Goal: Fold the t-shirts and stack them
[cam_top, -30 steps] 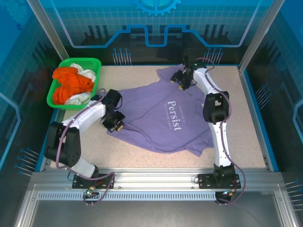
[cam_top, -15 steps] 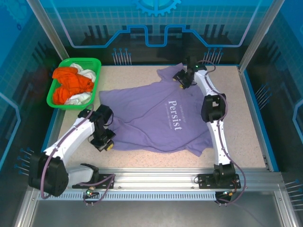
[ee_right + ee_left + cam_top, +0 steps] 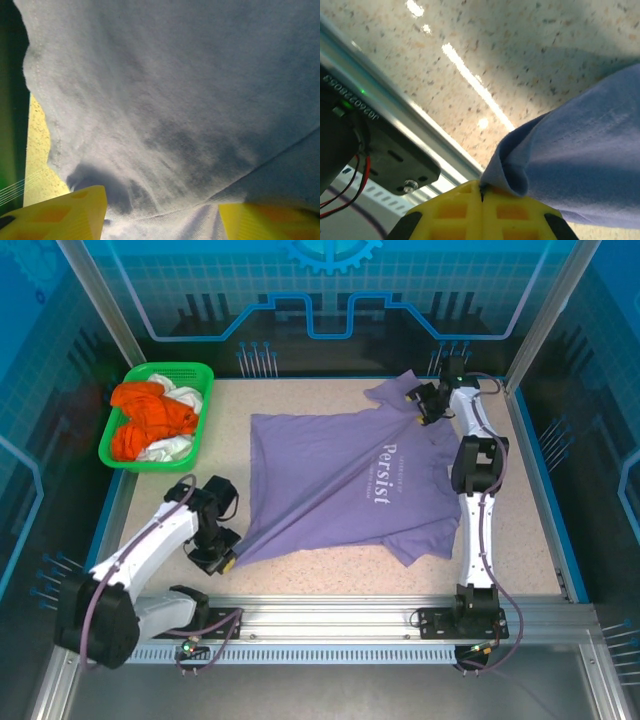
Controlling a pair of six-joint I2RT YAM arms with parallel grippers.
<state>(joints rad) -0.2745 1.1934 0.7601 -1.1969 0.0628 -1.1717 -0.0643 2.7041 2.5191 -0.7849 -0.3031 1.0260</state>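
One purple t-shirt lay long axis left-right, collar rightward; left gripper clenched its lower-left corner, right gripper stood released.

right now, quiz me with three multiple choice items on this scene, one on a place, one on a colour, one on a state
1. Where does the green basket stand?
A. far left of the table
B. near right corner
C. middle of the near edge

2. What colour is the t-shirt spread on the table?
A. orange
B. purple
C. white

3. How are the left fingers?
A. wide open over bare table
B. shut on a corner of the t-shirt
C. shut on the basket's rim

Answers:
1 A, the top view shows it at the far left edge.
2 B, the spread cloth is lavender-purple.
3 B, the left wrist view shows cloth pinched between closed fingers.
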